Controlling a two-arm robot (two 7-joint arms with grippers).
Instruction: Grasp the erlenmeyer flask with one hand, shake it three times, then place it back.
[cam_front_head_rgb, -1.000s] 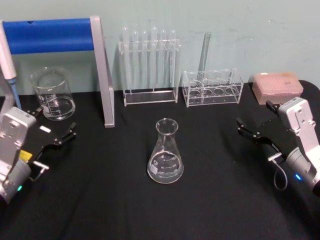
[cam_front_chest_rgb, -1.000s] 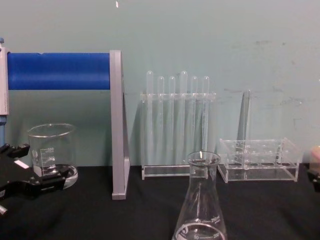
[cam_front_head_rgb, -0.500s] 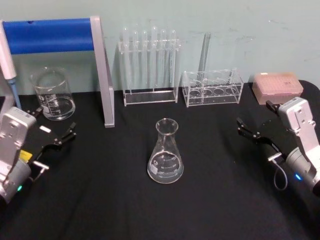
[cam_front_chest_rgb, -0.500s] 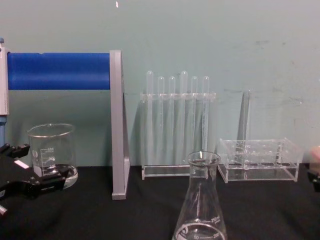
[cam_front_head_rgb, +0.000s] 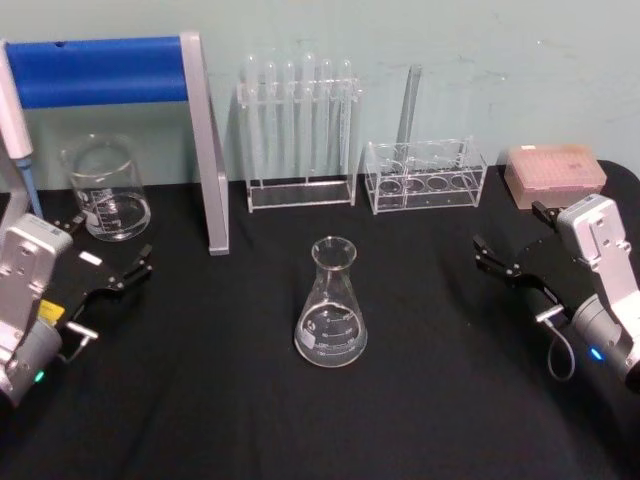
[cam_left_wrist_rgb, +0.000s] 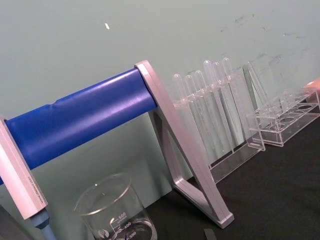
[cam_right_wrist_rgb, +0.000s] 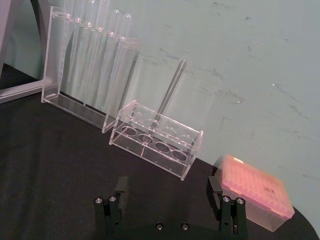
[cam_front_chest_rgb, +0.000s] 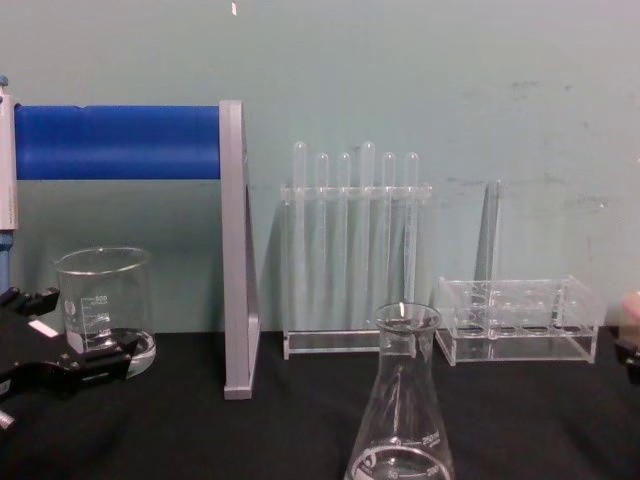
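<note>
Two grippers, and both are wide open with nothing in them. My left gripper (cam_front_head_rgb: 109, 240) sits well to the left of the erlenmeyer flask (cam_front_head_rgb: 331, 305), and my right gripper (cam_front_head_rgb: 510, 228) sits well to the right of it. The flask stands upright on the black desk (cam_front_head_rgb: 200, 400), by itself, touching nothing else. Nothing has been grabbed yet. I think the glass is smooth and hard, so if I close on the wide slanted part, my fingers could slide up and the flask could pop out. The thin neck looks like the safer place to hold. If I come in too low or too fast, I could knock it over. The test tubes (cam_front_head_rgb: 298, 120) stand behind the flask, so a big shake could hit them. Putting the flask back tilted could make it tip.
</note>
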